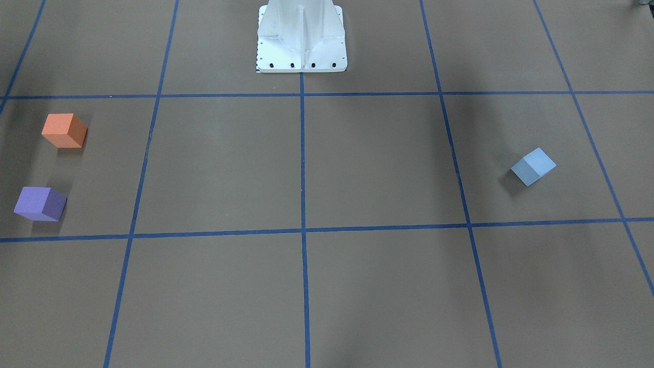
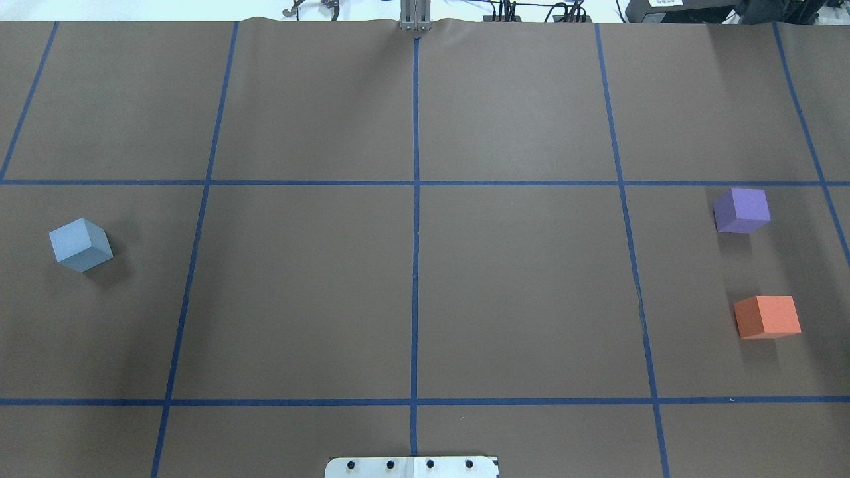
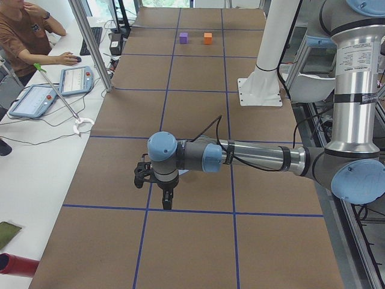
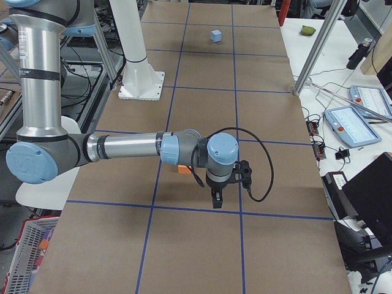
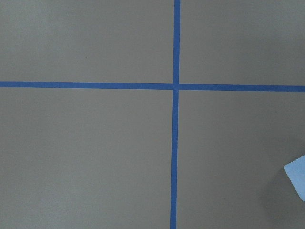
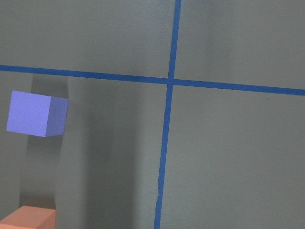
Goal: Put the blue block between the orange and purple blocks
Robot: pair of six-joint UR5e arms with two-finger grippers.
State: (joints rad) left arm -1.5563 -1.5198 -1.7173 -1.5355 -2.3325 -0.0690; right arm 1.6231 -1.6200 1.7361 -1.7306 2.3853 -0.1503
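One purple block (image 1: pixel 40 203), one orange block (image 1: pixel 64 131); one blue block (image 1: pixel 533 166) well apart.

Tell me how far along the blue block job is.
Nothing is done yet. The blue block sits alone on the robot's left side; nothing is held. Left: grasp it, carry it across, set it in the gap between the orange block and purple block.

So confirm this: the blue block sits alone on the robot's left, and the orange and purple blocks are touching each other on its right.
Not quite. The orange block and purple block are apart, not touching: the overhead view shows bare table between them. The rest holds: the blue block sits alone on the robot's left, the pair on its right.
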